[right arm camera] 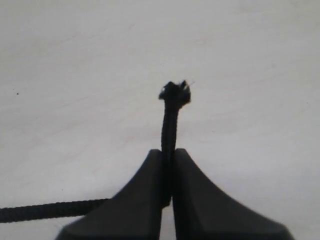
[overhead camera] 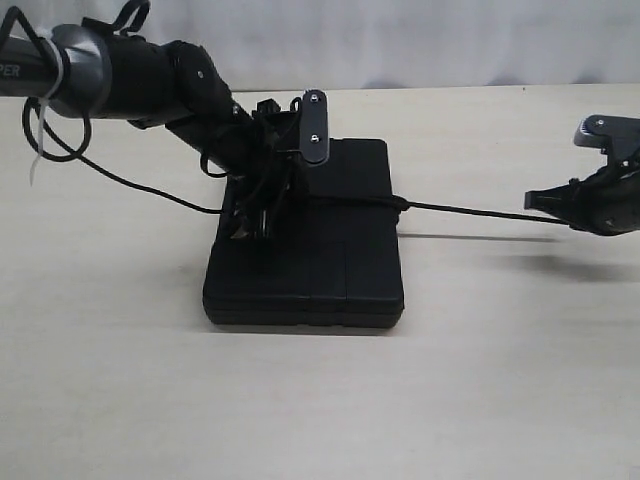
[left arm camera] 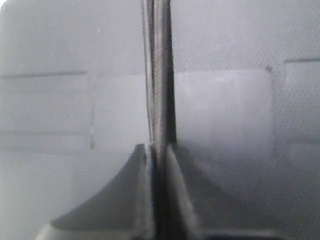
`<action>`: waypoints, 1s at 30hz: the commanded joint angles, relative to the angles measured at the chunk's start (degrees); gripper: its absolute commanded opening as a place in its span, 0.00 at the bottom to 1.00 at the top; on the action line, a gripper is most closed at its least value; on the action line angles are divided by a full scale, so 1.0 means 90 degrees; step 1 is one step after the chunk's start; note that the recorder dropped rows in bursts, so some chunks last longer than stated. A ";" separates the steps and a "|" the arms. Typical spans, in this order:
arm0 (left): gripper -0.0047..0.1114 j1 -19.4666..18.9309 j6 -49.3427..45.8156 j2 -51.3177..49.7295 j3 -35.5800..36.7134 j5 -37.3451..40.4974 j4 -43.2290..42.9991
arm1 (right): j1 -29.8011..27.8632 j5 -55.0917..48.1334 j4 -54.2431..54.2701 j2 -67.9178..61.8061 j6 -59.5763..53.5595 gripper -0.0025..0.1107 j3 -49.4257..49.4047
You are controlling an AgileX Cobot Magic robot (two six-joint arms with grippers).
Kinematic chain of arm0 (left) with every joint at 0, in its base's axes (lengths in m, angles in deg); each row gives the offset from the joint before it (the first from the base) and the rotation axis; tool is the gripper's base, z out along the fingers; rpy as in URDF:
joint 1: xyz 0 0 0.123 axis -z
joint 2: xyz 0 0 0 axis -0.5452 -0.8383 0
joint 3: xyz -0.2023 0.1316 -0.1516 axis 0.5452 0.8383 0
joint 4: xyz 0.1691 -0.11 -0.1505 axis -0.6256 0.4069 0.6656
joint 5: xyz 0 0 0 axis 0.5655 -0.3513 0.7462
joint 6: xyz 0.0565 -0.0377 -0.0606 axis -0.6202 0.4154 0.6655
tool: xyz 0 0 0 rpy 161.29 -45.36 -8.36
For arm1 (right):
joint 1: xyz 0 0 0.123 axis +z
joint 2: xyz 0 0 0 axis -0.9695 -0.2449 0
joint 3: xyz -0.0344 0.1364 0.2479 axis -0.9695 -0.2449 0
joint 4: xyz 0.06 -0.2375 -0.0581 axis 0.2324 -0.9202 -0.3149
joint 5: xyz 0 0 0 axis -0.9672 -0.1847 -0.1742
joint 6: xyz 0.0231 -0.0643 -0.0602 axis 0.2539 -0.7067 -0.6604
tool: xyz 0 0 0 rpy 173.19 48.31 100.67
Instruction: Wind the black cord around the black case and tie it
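Note:
The black case (overhead camera: 340,250) lies flat in the middle of the table. The black cord (overhead camera: 470,210) runs taut from a knot (overhead camera: 400,202) at the case's right edge out to my right gripper (overhead camera: 548,205), which is shut on it just short of its frayed tip (right arm camera: 175,93). Another stretch of cord (overhead camera: 130,180) trails off the case's left side. My left gripper (overhead camera: 250,215) presses down on the case lid (left arm camera: 225,110), shut on the cord (left arm camera: 161,75) that runs straight across the ribbed panel.
The pale table (overhead camera: 320,400) stretches around the case on all sides. The left arm's thick body (overhead camera: 130,80) reaches in from the upper left, with a loose cable (overhead camera: 45,130) hanging from it.

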 commanded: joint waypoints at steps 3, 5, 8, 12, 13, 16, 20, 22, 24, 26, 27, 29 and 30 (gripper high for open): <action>0.39 -0.0169 0.0103 0.0156 0.0070 -0.0141 -0.0454 | -0.0235 0.0183 0.0033 0.0069 -0.0125 0.31 0.0216; 0.43 -0.0169 0.0191 0.0251 0.0070 -0.0157 -0.0440 | -0.0235 -0.0327 0.0033 0.0215 -0.0137 0.48 0.0345; 0.43 -0.0169 0.0361 0.0535 0.0070 -0.0120 -0.0440 | -0.0235 -0.0773 0.0005 0.0723 -0.0508 0.54 0.0370; 0.42 -0.0169 0.0867 0.0940 0.0070 -0.0095 -0.0440 | 0.0424 -0.1978 0.0047 0.1159 -0.2457 0.53 0.0370; 0.42 -0.0169 0.0940 0.1013 0.0070 -0.0042 -0.0440 | 0.0671 -0.2100 0.0047 0.1159 -0.2720 0.53 0.0370; 0.42 -0.0169 0.1023 0.1155 0.0070 0.0239 -0.0423 | 0.1326 -0.2122 0.0047 0.0994 -0.3216 0.53 0.0358; 0.42 -0.0169 0.1068 0.1214 0.0070 0.0389 -0.0235 | 0.1901 -0.1806 0.0047 0.0580 -0.3716 0.53 0.0358; 0.42 -0.0169 0.0981 0.1187 0.0070 0.0389 0.0149 | 0.2064 -0.1121 0.0047 0.0332 -0.3811 0.53 0.0358; 0.42 -0.0169 0.0691 0.1108 0.0070 0.0400 0.0490 | 0.2130 -0.0473 0.0035 0.0114 -0.3811 0.53 0.0358; 0.42 -0.0169 0.0441 0.1010 0.0070 0.0389 0.0634 | 0.2141 -0.0125 0.0035 -0.0064 -0.3811 0.53 0.0358; 0.42 -0.0169 0.0311 0.0976 0.0070 0.0364 0.0698 | 0.2141 -0.0033 0.0023 -0.0169 -0.3811 0.53 0.0358; 0.42 -0.0169 0.0176 0.0902 0.0070 0.0319 0.0728 | 0.2141 0.0218 0.0023 -0.0377 -0.3880 0.53 0.0369; 0.42 -0.0169 0.0134 0.0874 0.0070 0.0321 0.0766 | 0.2141 0.0408 0.0023 -0.0494 -0.3880 0.52 0.0369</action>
